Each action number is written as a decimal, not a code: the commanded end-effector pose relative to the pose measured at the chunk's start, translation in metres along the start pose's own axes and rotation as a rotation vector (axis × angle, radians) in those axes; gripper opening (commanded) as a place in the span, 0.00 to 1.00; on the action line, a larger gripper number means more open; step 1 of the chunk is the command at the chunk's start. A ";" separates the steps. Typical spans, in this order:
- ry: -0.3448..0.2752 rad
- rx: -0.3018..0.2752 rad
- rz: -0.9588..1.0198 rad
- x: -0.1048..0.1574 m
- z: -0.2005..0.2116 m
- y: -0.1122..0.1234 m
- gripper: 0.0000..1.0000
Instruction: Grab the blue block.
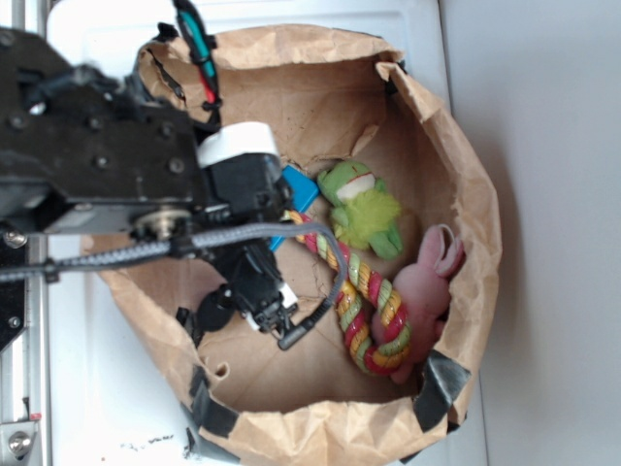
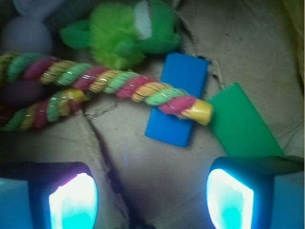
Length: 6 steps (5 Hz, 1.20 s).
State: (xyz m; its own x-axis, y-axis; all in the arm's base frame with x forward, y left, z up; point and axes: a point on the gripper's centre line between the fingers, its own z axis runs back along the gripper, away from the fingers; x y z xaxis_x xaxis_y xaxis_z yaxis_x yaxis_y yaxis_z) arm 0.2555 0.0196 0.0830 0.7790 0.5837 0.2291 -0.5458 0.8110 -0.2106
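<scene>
The blue block (image 2: 177, 102) lies flat on the brown paper floor of the bag, with the end of a striped rope toy (image 2: 119, 86) lying across its middle. In the exterior view only a corner of the blue block (image 1: 303, 190) shows past the black arm. My gripper (image 2: 152, 200) is open, its two glowing fingertips (image 2: 74, 200) wide apart over bare paper. Nothing is between them. The block sits ahead of the fingertips and apart from them. In the exterior view the gripper (image 1: 254, 309) hangs inside the bag.
A green block (image 2: 243, 121) lies just right of the blue one. A green frog plush (image 1: 364, 209), a pink bunny (image 1: 432, 282) and the rope toy (image 1: 367, 303) fill the bag's right side. The crumpled paper bag wall (image 1: 466, 165) rings everything.
</scene>
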 end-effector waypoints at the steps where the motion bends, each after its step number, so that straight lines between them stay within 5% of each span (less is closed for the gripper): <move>1: -0.038 0.001 0.054 0.013 -0.003 -0.006 1.00; 6: -0.064 0.014 0.166 0.017 -0.023 -0.014 1.00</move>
State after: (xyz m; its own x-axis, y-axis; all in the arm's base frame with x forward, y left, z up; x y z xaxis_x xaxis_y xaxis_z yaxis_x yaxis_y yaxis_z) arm 0.2760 0.0183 0.0555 0.6597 0.7181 0.2216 -0.6870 0.6958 -0.2097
